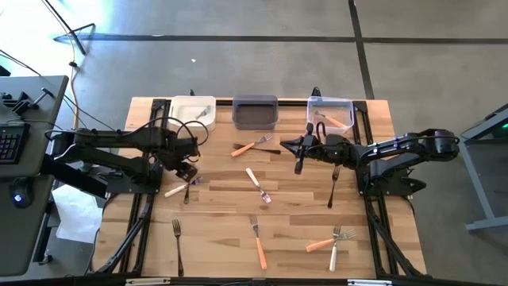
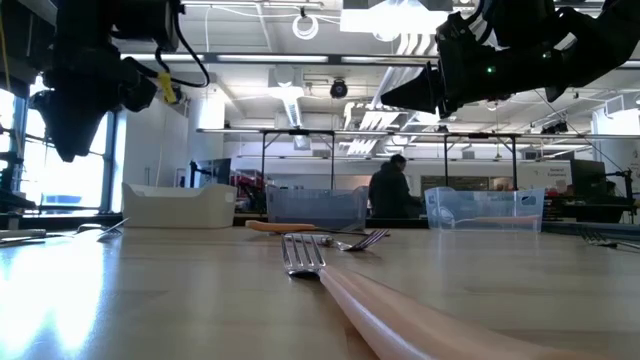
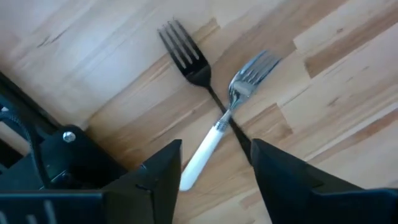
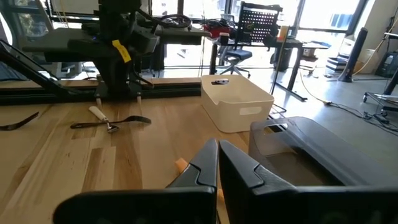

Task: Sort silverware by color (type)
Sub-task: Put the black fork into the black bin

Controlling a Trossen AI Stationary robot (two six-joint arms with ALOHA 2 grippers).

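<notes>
My left gripper (image 1: 187,170) hangs open above a white-handled fork (image 3: 214,134) that lies crossed over a black fork (image 3: 186,56) near the table's left side. Its fingers stand on either side of the white handle and clear of it. The low view shows it (image 2: 72,120) well above the tabletop. My right gripper (image 1: 284,144) is shut and holds nothing I can see. It hovers in front of the clear bin (image 1: 331,113), pointing toward the table's left, near an orange-handled fork (image 1: 248,148) and a black fork (image 1: 270,151) on the table.
A white bin (image 1: 193,111), a dark grey bin (image 1: 255,112) and the clear bin stand along the far edge. More forks lie on the table: white (image 1: 258,185), black (image 1: 333,187), black (image 1: 178,238), orange (image 1: 259,245), orange (image 1: 321,243) and white (image 1: 334,253). A person (image 2: 392,195) stands beyond the table.
</notes>
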